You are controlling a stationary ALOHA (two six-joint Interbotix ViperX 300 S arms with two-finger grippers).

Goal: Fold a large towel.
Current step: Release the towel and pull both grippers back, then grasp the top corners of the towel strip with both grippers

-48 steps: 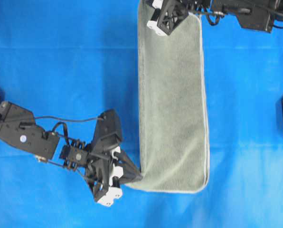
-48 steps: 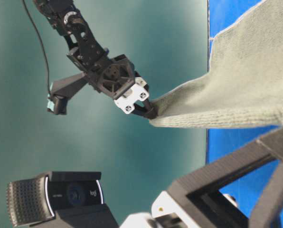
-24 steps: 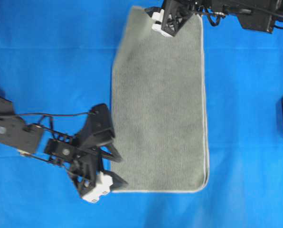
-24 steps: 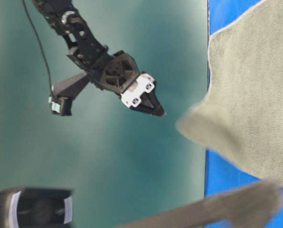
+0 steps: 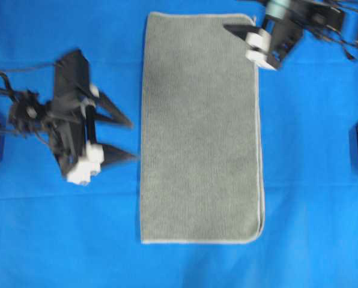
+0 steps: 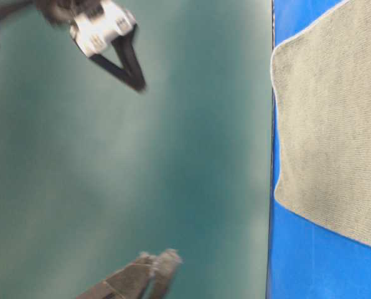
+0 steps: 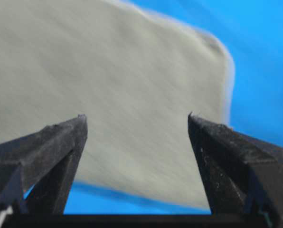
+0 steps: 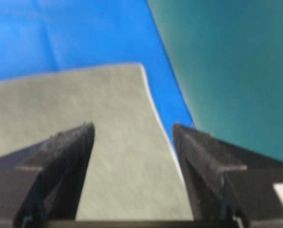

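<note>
The towel (image 5: 200, 129) is lying flat on the blue surface, forming a long upright rectangle in the overhead view. It is showing a grey-green, finely ribbed pile and a thin light-grey hem running along its right and bottom edges. Its corners are rounded. At the bottom right corner the hem is curving round the outline. The left edge is running straight, with no hem line discernible there. In the table-level view the towel (image 6: 332, 118) is resting flat, one rounded corner reaching the edge of the blue surface. No wrinkles or lifted parts are showing. Nothing is touching it.
</note>
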